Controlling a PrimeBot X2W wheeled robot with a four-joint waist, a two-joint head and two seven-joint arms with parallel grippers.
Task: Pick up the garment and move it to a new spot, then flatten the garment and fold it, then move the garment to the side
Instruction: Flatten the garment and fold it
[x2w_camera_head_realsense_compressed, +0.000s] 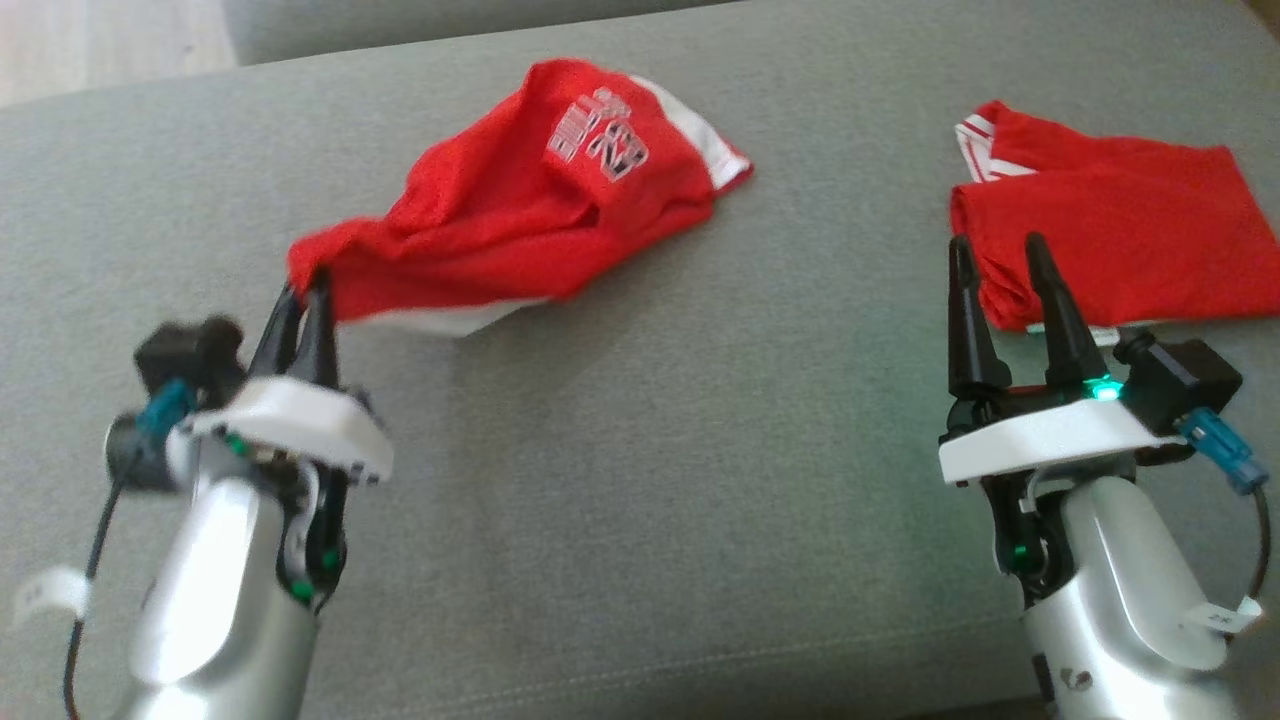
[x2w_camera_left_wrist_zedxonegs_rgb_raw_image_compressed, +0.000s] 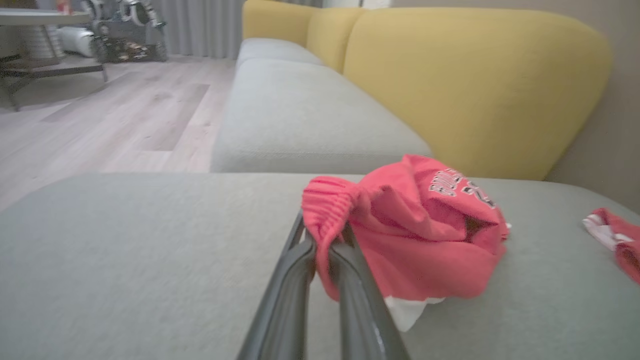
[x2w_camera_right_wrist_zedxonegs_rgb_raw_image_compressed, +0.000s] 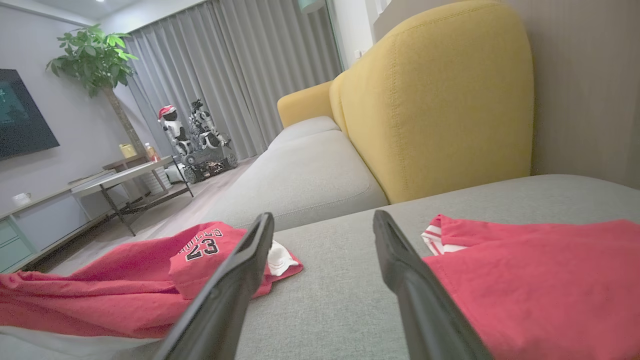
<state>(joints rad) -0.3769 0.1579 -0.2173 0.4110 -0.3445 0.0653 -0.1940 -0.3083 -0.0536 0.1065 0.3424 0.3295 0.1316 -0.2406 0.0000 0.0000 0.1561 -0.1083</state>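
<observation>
A crumpled red garment (x2w_camera_head_realsense_compressed: 520, 210) with white trim and the number 23 lies on the grey cushion (x2w_camera_head_realsense_compressed: 640, 470), left of centre. My left gripper (x2w_camera_head_realsense_compressed: 305, 290) is shut on its near-left corner, a ribbed red hem bunched over the fingertips (x2w_camera_left_wrist_zedxonegs_rgb_raw_image_compressed: 325, 240). That same garment (x2w_camera_right_wrist_zedxonegs_rgb_raw_image_compressed: 125, 280) shows in the right wrist view at the lower left. My right gripper (x2w_camera_head_realsense_compressed: 995, 250) stands open at the right, nothing between its fingers (x2w_camera_right_wrist_zedxonegs_rgb_raw_image_compressed: 400, 260), its tips at the near edge of a second red garment (x2w_camera_head_realsense_compressed: 1110, 230).
The second red garment (x2w_camera_right_wrist_zedxonegs_rgb_raw_image_compressed: 530, 285) lies flat at the cushion's right. A yellow backrest (x2w_camera_left_wrist_zedxonegs_rgb_raw_image_compressed: 475, 90) rises behind the cushion, with another grey seat (x2w_camera_left_wrist_zedxonegs_rgb_raw_image_compressed: 300, 115) beyond. Wooden floor, a low table (x2w_camera_right_wrist_zedxonegs_rgb_raw_image_compressed: 125, 175) and curtains lie further off.
</observation>
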